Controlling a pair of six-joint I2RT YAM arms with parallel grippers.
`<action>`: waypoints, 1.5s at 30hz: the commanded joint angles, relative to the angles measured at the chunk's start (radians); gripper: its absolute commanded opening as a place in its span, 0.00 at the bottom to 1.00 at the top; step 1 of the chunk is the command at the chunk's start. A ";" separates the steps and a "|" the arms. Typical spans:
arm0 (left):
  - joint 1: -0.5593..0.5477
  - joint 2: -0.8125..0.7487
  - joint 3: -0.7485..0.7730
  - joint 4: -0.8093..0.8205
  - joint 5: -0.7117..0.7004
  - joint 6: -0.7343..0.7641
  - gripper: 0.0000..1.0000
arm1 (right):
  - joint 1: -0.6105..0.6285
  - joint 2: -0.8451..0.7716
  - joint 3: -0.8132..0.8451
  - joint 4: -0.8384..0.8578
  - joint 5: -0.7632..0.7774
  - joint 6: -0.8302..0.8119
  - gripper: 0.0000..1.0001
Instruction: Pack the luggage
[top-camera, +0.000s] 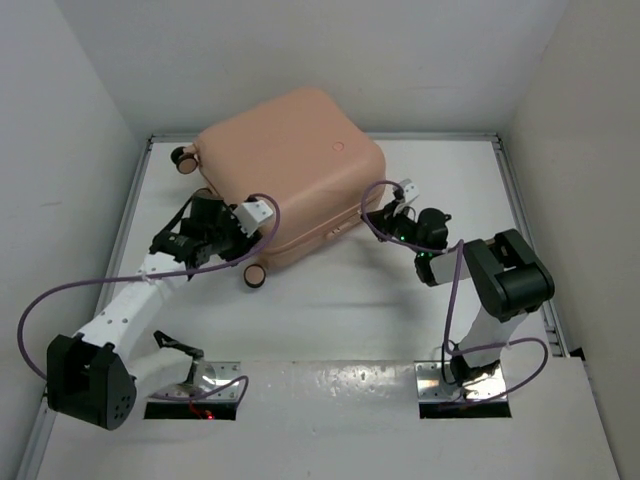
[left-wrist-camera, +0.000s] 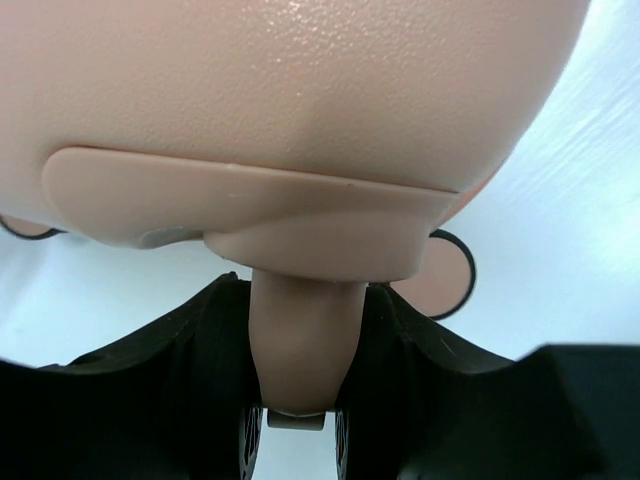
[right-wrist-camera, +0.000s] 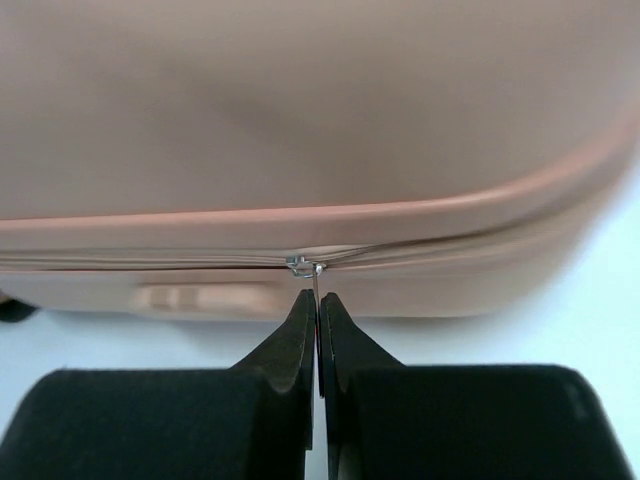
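The peach-pink luggage (top-camera: 290, 160) lies flat and closed at the back of the white table. My left gripper (top-camera: 238, 243) is at its near left corner, by a wheel (top-camera: 255, 276). In the left wrist view the black fingers (left-wrist-camera: 190, 350) are shut on a peach caster leg (left-wrist-camera: 305, 330) under the luggage (left-wrist-camera: 300, 90); another wheel (left-wrist-camera: 450, 275) shows behind. My right gripper (top-camera: 385, 215) is at the right side seam. There its jaws (right-wrist-camera: 318, 300) are shut on the thin metal zipper pull (right-wrist-camera: 316, 282), which hangs from the zip line of the luggage (right-wrist-camera: 300, 100).
White walls close the table (top-camera: 330, 300) in on the left, back and right, with a raised rim along the edges. A second wheel (top-camera: 183, 156) sticks out at the suitcase's far left corner. Purple cables loop off both arms.
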 joint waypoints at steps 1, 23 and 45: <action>0.195 -0.024 -0.062 -0.031 -0.223 0.058 0.00 | -0.115 -0.009 0.033 -0.052 0.147 -0.076 0.00; 0.537 0.295 -0.171 0.479 -0.209 0.401 0.00 | -0.190 0.461 0.623 -0.138 0.238 0.016 0.00; 0.690 0.617 0.106 0.575 -0.174 0.290 0.00 | -0.032 1.194 1.753 -0.250 0.257 -0.013 0.00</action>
